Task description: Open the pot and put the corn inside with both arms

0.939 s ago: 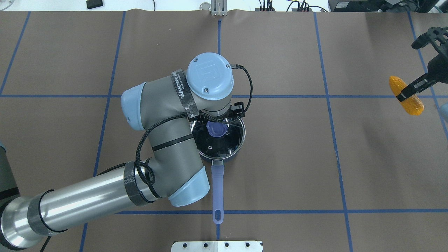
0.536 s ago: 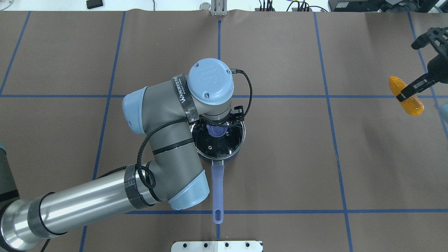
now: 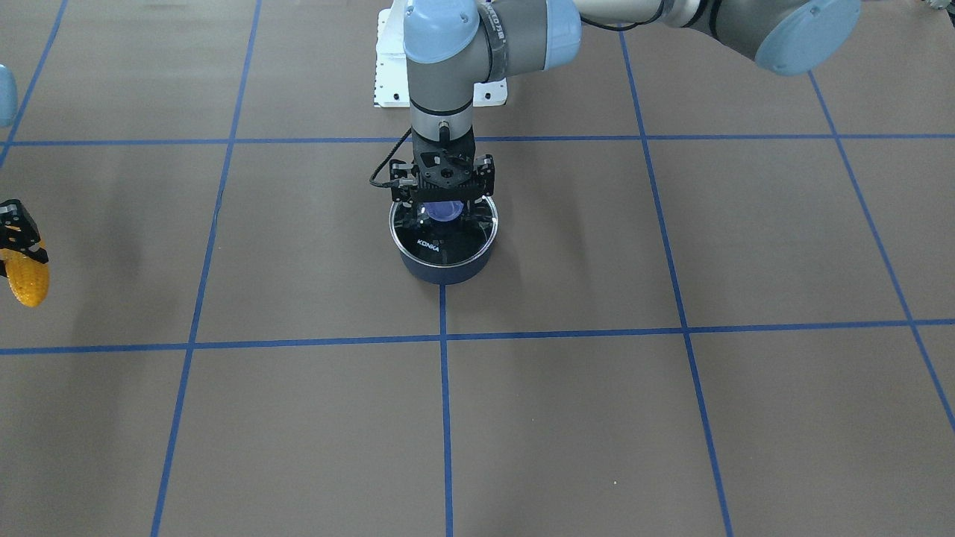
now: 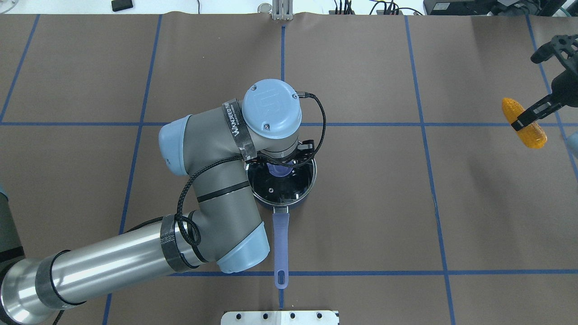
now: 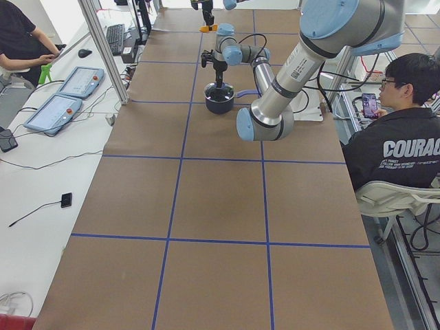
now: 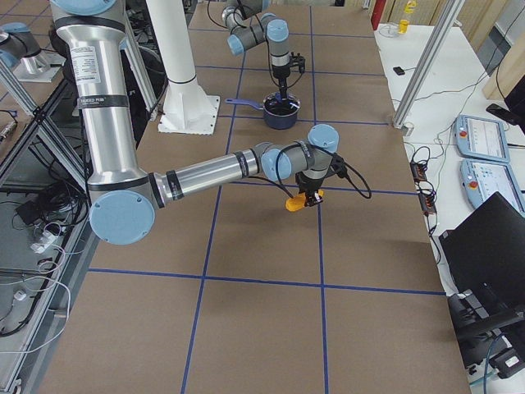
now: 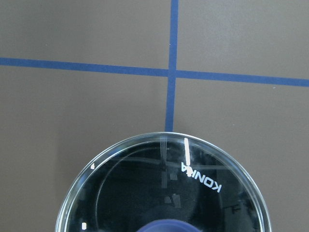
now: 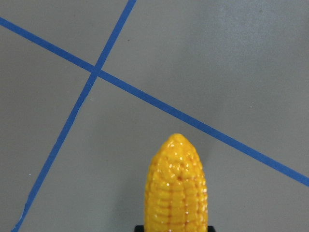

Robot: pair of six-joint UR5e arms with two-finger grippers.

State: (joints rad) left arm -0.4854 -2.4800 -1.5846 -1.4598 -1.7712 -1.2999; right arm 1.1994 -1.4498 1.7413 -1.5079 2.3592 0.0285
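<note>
- Right now the pot [image 3: 442,273] stands upright near the middle of the surface [image 4: 370,225], with its glass lid [image 7: 145,193] seated on the rim, so it is not yet open.
- The pot's long lavender handle [image 4: 281,243] points straight back toward the robot's base, clear of both arms.
- The left gripper [image 3: 445,203] hangs vertically right over the lid, its fingers reaching down on either side of the blue knob [image 3: 446,215].
- From the front-facing and overhead views I cannot tell whether those fingers are pressed onto the knob or only flank it; the wrist hides most of it.
- The right gripper [image 4: 524,119] is clamped across the middle of the corn [image 4: 524,123], holding it in the air above the surface.
- The corn is well apart from the pot, far out on the robot's right, well in from the surface's edges.
- Its long axis lies roughly level and runs diagonally in the overhead view, one end angled away from the robot and toward the pot's side.
- The left arm is the one at the pot, so lifting the lid looks to be its job.
- The right arm would then need a long sideways carry toward the robot's left.
- Judging by widths, the cob should fit inside the rim, best dropped tip-first or level.
</note>
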